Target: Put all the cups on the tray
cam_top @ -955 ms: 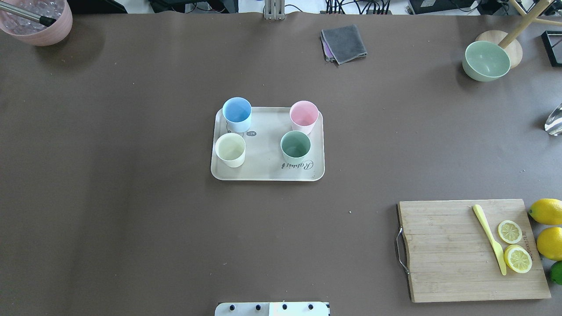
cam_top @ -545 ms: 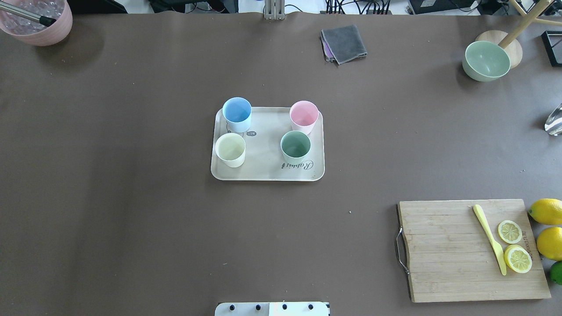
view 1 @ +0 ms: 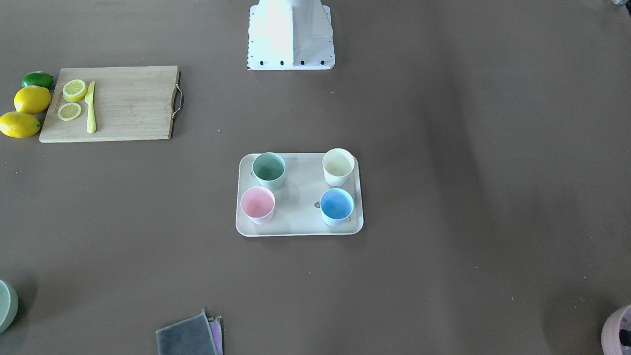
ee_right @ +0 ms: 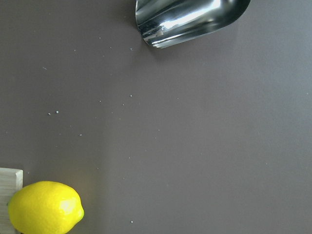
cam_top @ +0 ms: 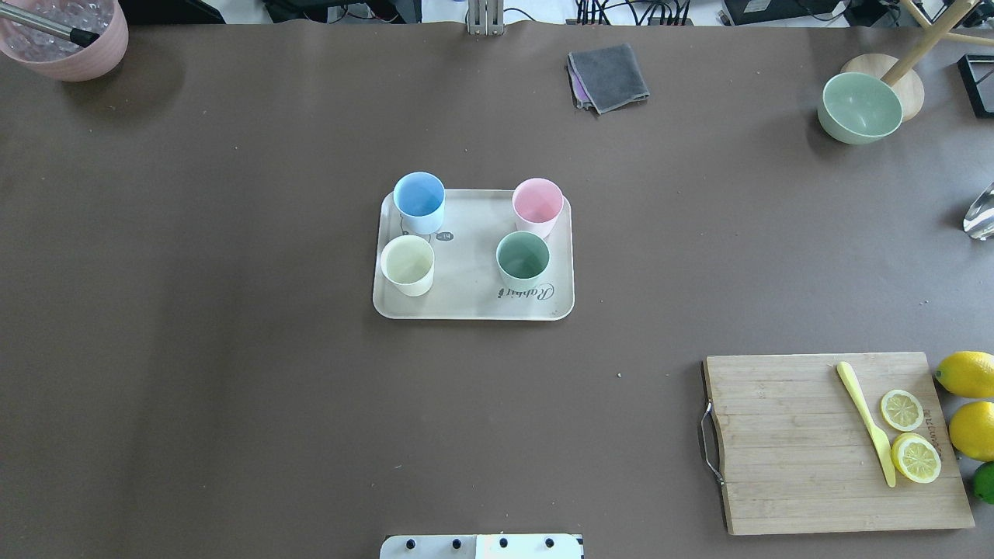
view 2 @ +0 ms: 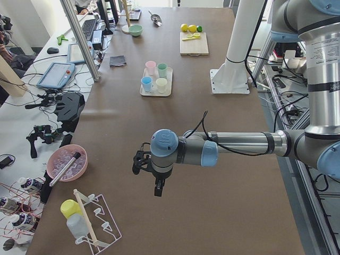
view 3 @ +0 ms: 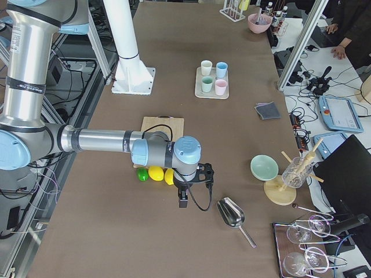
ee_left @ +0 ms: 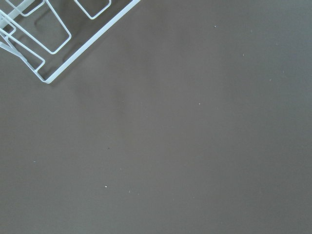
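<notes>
The beige tray (cam_top: 466, 276) with "Rabbit" lettering lies mid-table and also shows in the front view (view 1: 300, 197). On it stand a blue cup (cam_top: 419, 198), a pink cup (cam_top: 537, 203), a pale yellow cup (cam_top: 407, 262) and a green cup (cam_top: 523, 258), all upright. My left gripper (view 2: 158, 187) hangs over bare table far from the tray, near the table's left end. My right gripper (view 3: 182, 200) hangs near the lemons at the right end. Both show only in side views, so I cannot tell whether they are open or shut.
A wooden cutting board (cam_top: 808, 466) with a yellow knife and lemon slices lies front right, lemons (cam_top: 967, 374) beside it. A green bowl (cam_top: 860, 107), grey cloth (cam_top: 608, 76) and pink bowl (cam_top: 66, 35) sit at the back. A metal scoop (ee_right: 190, 19) and wire rack (ee_left: 39, 44) lie at the ends.
</notes>
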`<action>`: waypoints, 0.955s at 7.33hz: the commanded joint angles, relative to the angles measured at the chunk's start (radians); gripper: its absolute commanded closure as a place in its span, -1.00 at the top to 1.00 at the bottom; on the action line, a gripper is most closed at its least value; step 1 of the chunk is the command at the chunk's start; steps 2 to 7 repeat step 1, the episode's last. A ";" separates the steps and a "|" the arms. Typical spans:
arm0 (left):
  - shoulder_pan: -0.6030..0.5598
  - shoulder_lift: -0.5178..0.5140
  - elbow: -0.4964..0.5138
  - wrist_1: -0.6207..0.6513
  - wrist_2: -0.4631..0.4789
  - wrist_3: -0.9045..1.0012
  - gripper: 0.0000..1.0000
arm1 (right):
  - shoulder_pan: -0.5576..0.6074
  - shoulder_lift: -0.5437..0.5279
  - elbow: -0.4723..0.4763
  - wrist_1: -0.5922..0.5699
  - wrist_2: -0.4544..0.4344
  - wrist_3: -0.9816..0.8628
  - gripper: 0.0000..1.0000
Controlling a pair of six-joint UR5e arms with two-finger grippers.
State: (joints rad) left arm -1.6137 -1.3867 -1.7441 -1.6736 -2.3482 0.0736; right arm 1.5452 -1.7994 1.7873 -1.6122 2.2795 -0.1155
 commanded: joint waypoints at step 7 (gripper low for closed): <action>0.000 0.000 0.000 0.000 0.001 0.000 0.97 | -0.001 0.000 0.003 0.000 0.000 -0.001 1.00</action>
